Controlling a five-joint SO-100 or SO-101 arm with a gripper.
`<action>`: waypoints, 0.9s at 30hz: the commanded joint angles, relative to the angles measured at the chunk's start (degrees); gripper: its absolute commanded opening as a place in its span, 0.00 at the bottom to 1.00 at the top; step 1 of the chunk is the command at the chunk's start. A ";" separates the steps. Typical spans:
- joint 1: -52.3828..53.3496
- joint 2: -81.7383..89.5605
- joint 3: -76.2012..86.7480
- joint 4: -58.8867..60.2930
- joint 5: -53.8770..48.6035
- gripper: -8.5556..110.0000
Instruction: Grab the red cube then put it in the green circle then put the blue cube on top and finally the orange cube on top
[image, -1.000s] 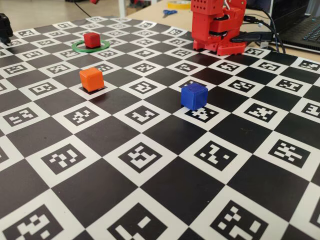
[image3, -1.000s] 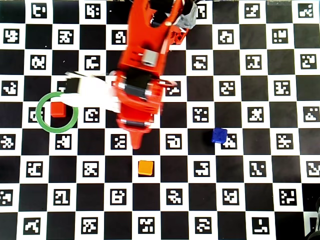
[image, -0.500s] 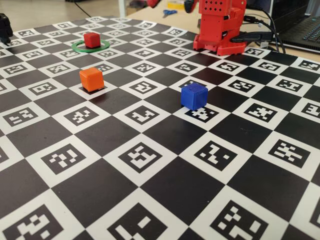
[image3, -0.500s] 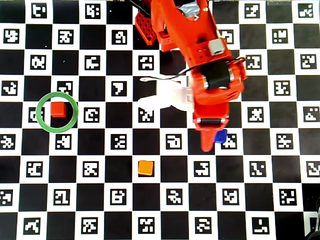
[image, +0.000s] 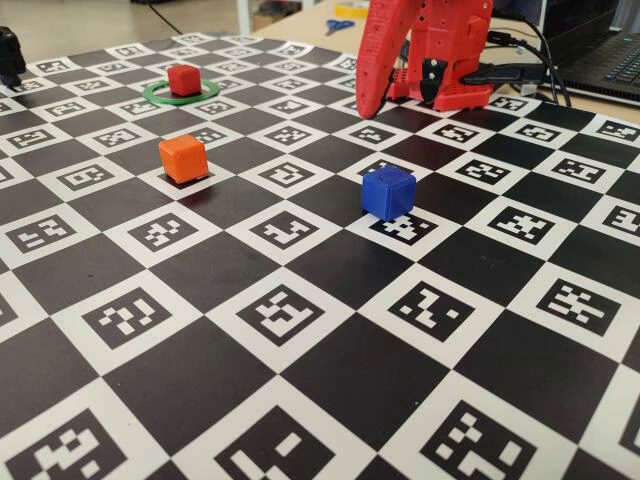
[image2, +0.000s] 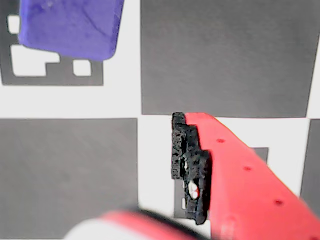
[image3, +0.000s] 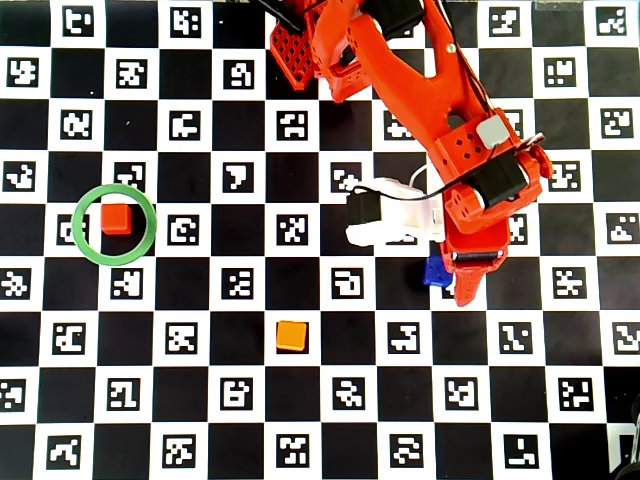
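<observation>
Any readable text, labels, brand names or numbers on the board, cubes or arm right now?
None. The checkerboard mat carries only coded black-and-white marker patterns, no letters or digits.
The red cube, blue cube, orange cube and green circle are unmarked.
No marking readable on the gripper.

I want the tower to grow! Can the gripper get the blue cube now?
Probably yes. The gripper hangs just beside the blue cube, and the board around the cube is bare, so nothing blocks it. It must shift over a bit first.
</observation>
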 joint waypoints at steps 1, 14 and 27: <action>0.35 0.26 -3.43 -1.93 1.41 0.46; -0.53 -2.55 3.25 -9.14 0.70 0.46; -0.09 -4.75 9.05 -15.38 -0.53 0.45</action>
